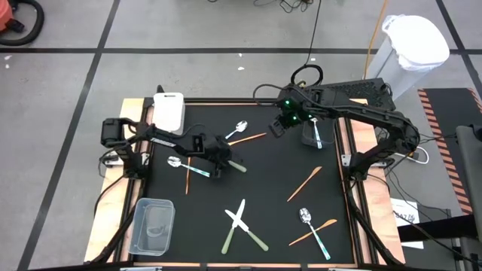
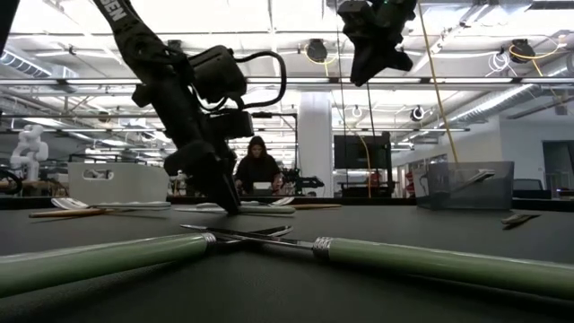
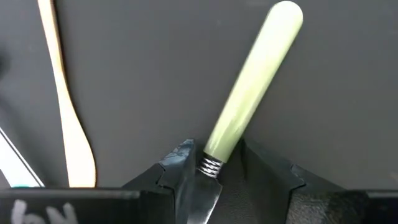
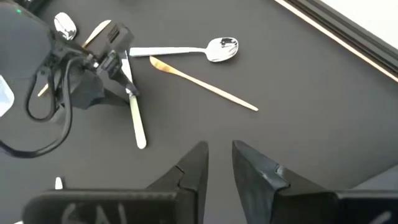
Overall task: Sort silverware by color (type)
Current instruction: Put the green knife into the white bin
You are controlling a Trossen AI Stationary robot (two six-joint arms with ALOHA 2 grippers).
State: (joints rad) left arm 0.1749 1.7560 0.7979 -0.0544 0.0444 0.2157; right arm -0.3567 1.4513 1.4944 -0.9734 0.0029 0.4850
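Silverware count: three green-handled knives (image 1: 238, 166), four orange sticks (image 1: 304, 184); left gripper (image 3: 211, 171) clamping one knife, right gripper (image 4: 219, 163) hovering, fingers parted

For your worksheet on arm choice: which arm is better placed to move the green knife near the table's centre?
Left. Its gripper already straddles the knife at the handle's base, apparently gripping it. The right gripper hangs above the table near the far bin, empty.

Grey floor tiles (image 1: 188, 30) with dark seams surround the black counter (image 1: 263, 162). A white-bagged bin (image 1: 410, 45) stands beside its far right corner. Beyond, a person (image 2: 257, 166) sits at a desk near a white pillar (image 2: 315, 144) under bright ceiling lights (image 2: 296, 13)
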